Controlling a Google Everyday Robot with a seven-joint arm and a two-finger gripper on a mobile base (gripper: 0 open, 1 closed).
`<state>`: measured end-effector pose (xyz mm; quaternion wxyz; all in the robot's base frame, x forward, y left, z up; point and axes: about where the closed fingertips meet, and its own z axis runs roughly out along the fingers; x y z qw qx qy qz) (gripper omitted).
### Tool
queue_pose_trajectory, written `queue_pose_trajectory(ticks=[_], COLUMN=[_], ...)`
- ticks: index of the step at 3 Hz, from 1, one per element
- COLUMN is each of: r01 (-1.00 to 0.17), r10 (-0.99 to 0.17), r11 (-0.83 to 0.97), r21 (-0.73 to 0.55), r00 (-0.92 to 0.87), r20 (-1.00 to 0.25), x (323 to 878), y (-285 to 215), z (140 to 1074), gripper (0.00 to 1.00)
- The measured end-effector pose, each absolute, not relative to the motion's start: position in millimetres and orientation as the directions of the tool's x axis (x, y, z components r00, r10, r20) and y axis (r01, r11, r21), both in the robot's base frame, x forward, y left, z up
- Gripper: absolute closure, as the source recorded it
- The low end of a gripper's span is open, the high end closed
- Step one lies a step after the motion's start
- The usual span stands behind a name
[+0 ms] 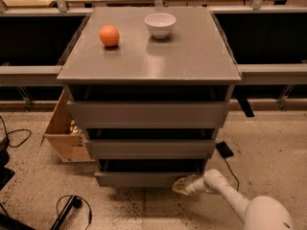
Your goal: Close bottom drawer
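The bottom drawer [139,178] is the lowest of three grey drawers in the cabinet. It stands slightly pulled out, with a dark gap above its plain front panel. My gripper [181,186] is low near the floor, at the right end of that front panel, touching or nearly touching it. The white arm [225,188] runs from the lower right corner up to it.
An orange [109,35] and a white bowl [160,24] sit on the cabinet top [192,56]. A wooden box [62,128] stands left of the cabinet. Black cables [72,207] lie on the speckled floor at left, and a dark flat object [224,149] at right.
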<state>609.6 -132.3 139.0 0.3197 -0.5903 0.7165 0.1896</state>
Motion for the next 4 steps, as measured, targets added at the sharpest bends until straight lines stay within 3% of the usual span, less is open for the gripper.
queue_pose_trajectory(ticks=[3, 4], r01=[-0.967, -0.967], r10=[-0.725, -0.725], r11=[0.231, 0.231], r21=[-0.106, -0.106], r00=[-0.099, -0.099], r20=[-0.682, -0.682], x=[609.6, 609.5], y=[-132.2, -132.1], z=[138.9, 138.9], gripper=[0.07, 0.00])
